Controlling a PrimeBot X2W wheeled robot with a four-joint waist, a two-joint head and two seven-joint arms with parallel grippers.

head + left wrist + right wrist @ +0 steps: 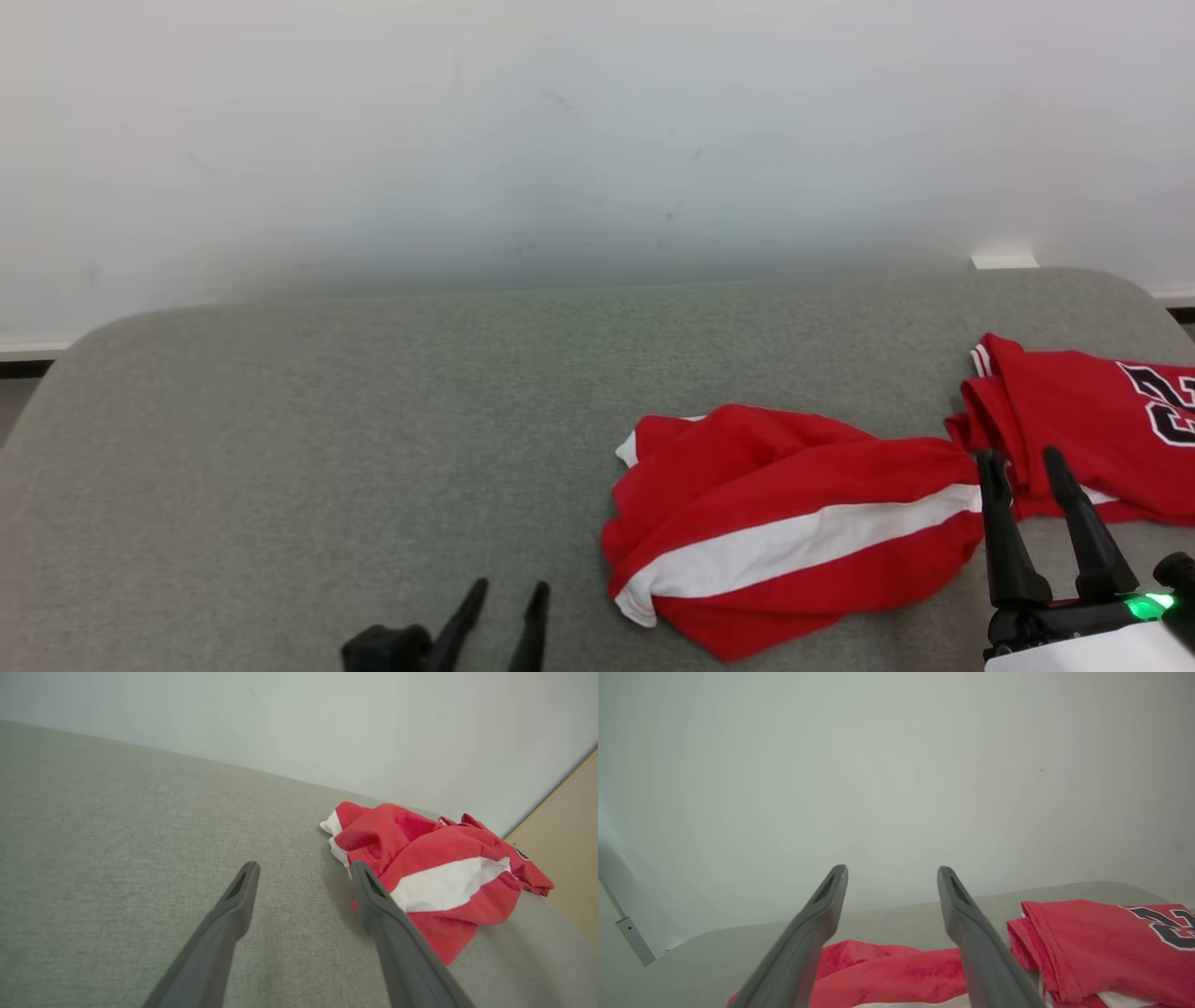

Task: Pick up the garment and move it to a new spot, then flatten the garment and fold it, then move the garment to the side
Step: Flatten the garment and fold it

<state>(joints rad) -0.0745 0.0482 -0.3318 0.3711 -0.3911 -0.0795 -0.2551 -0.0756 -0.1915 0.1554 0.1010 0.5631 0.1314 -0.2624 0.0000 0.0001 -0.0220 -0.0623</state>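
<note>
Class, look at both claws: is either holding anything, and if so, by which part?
Nothing is held: left claw and right claw both stand open and empty; the crumpled red garment lies ungripped.

Head cam: high, pitched forward and down over the grey counter (280,420), with the white wall (560,140) behind. Left pincer (511,585) sits at the bottom edge, right pincer (1021,454) at bottom right. Left wrist cam: low, close to the counter, facing obliquely across it. Right wrist cam: near level, aimed at the wall, just above the cloth. All three share the crumpled red-and-white garment (784,523). Head and right wrist both catch the folded red jersey (1092,420).
</note>
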